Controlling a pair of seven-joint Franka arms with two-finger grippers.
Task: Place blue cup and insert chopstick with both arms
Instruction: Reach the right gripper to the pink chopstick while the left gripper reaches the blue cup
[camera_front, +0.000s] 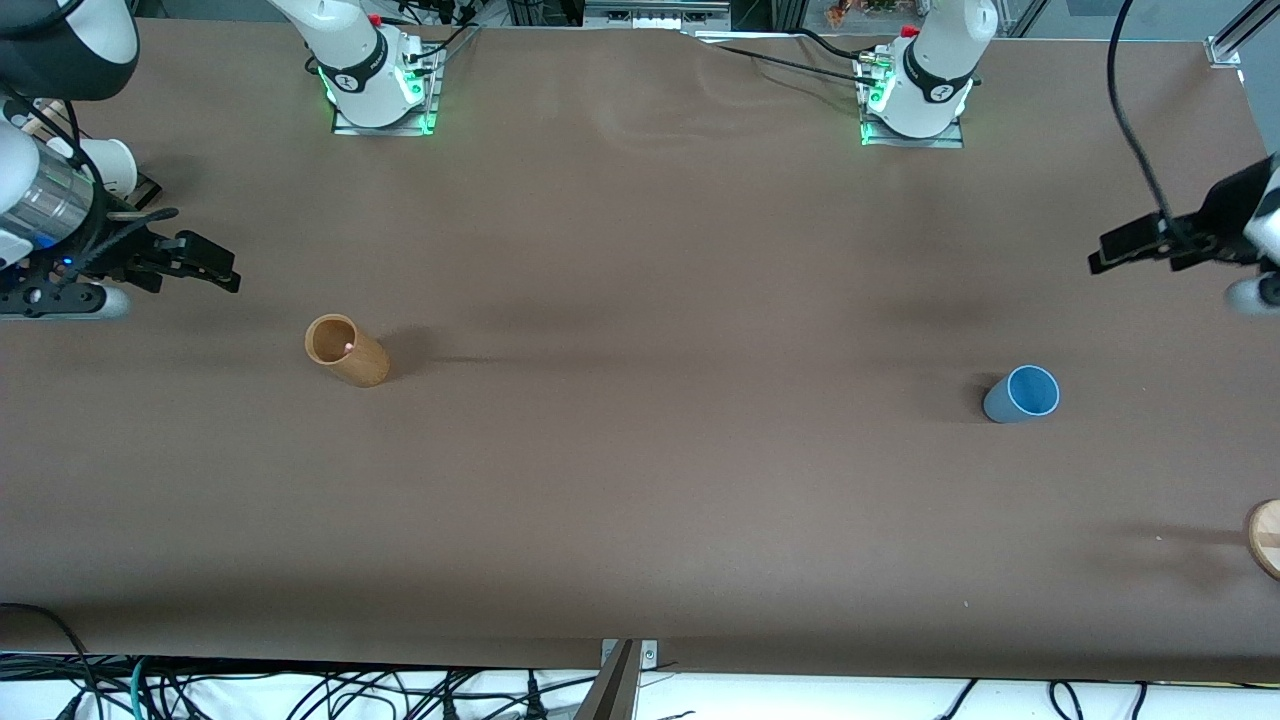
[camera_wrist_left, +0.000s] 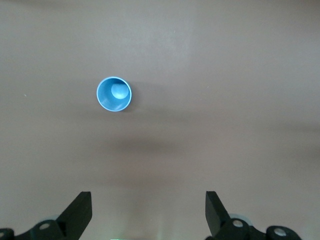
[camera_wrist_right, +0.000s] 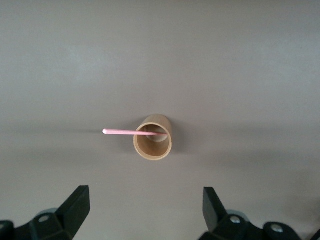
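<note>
The blue cup (camera_front: 1021, 394) is standing upright on the brown desk (camera_front: 650, 480), toward the left arm's end of it. Nothing is lying inside it, and no claw is touching it.

The tan wooden cup (camera_front: 346, 350) is standing upright toward the right arm's end of the desk, well apart from the blue cup. The chopstick (camera_wrist_right: 135, 132) is resting inside this tan cup, leaning on its rim, with its pink tip sticking out above the rim. In the front view only the tip is showing inside the cup mouth.

The left claw (camera_wrist_left: 148, 212) is hanging in the air over the left arm's end of the desk. Its fingers are spread wide and are grasping nothing. The right claw (camera_wrist_right: 145, 210) is hanging over the right arm's end of the desk, near the tan wooden cup. It is also released, with the fingers wide apart and nothing between them.

A round wooden piece (camera_front: 1266, 537) is lying at the desk edge at the left arm's end, nearer to the front camera than the blue cup.
</note>
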